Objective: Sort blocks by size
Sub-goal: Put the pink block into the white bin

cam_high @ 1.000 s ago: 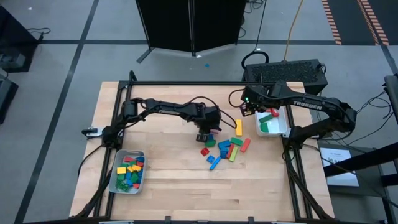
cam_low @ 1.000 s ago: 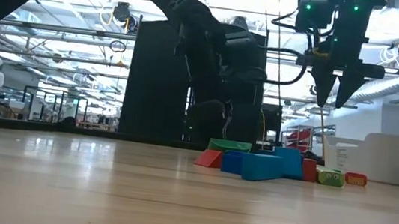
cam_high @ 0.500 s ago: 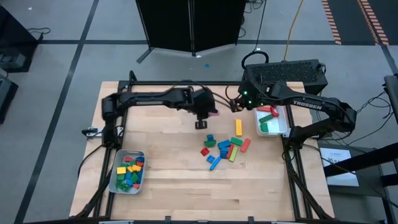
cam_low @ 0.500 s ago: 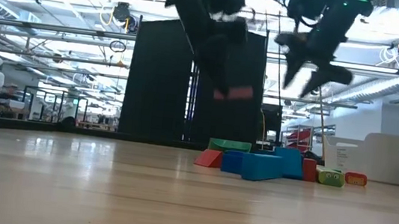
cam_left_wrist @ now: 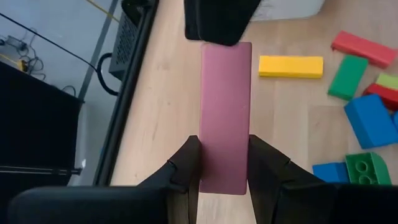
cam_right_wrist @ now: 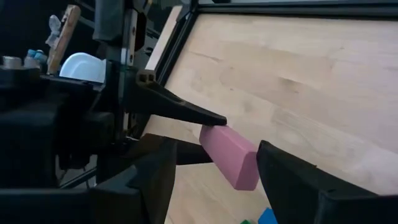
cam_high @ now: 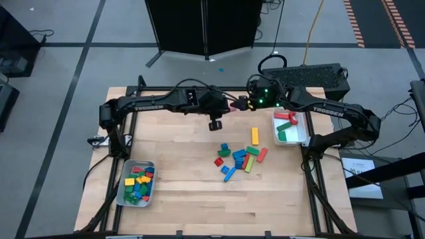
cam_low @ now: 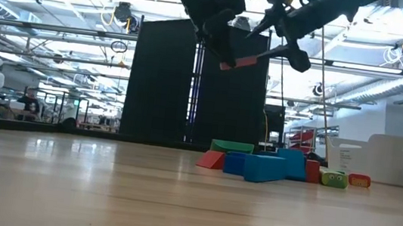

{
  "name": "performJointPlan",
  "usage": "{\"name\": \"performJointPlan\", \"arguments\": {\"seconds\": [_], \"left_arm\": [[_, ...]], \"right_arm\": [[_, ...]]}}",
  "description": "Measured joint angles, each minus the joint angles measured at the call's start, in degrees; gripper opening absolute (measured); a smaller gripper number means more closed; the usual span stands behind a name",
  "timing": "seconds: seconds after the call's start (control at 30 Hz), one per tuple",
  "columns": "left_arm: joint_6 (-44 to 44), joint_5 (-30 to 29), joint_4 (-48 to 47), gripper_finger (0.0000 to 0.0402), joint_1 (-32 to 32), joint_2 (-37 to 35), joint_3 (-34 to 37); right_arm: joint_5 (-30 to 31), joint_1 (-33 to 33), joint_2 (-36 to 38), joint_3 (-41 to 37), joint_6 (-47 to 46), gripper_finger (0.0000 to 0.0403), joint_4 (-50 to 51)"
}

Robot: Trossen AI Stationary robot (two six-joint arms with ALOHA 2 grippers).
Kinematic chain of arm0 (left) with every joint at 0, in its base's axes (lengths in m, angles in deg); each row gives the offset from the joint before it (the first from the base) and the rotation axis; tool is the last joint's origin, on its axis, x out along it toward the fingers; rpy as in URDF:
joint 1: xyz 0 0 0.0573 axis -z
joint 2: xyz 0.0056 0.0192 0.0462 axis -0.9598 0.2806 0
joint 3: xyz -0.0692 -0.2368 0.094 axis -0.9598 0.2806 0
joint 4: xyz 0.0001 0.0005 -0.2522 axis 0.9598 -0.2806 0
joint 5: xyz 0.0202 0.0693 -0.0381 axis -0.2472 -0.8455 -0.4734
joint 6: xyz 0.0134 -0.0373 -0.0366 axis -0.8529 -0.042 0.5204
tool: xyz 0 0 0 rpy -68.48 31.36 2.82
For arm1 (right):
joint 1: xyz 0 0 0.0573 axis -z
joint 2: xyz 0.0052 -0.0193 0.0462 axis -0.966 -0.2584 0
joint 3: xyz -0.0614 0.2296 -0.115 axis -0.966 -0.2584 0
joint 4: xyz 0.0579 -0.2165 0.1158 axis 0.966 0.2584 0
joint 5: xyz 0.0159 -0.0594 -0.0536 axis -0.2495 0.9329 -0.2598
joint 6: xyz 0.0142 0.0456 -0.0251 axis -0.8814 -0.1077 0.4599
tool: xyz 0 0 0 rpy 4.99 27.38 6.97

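A pink bar [cam_left_wrist: 225, 106] is up in the air over the table's far middle, with my left gripper [cam_high: 231, 105] shut on one end of it. My right gripper [cam_right_wrist: 217, 152] faces it from the right, open, with its fingers on either side of the bar's free end [cam_right_wrist: 239, 165]; whether they touch it I cannot tell. A pile of the blocks [cam_high: 240, 158], in blue, green, red and yellow, lies on the table's middle. In the low view the bar [cam_low: 238, 62] shows high above that pile. My left gripper pinches the pink bar's two long sides [cam_left_wrist: 224, 171] between its two fingers, near the bar's rear end. The fingers come from the table's left, slanting down, and the bar sticks out ahead of them. The bar hangs clear of the table.
A tray [cam_high: 126, 192] with several short blocks sits at the near left. A white tray [cam_high: 300, 136] at the far right holds red and green bars. A yellow bar [cam_high: 254, 136] lies beside the pile. Bare wood runs along the near edge.
My left gripper has risen from the pile with the pink bar, lifting it clear, and has gone toward the far edge. My right gripper has swung from above the right tray toward the table's left, tipping up from pointing down until it faces the bar.
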Motion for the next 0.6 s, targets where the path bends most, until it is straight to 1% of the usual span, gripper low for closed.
{"name": "performJointPlan", "arguments": {"seconds": [0.2,0.43,0.6], "left_arm": [[-0.1,-1.1,2.5,0.0088,0.0,0.0,0.0],[-0.1,-1.6,2.4,0.0088,-0.1,0.0,0.0],[-0.1,-3.1,1.0,0.0088,-0.2,0.0,0.0]], "right_arm": [[0.3,0.1,0.0,0.0,0.1,0.0215,0.9],[0.3,0.1,0.0,0.0,0.6,0.0215,0.8],[-0.5,1.1,0.3,0.0,0.7,0.0215,1.1]]}}
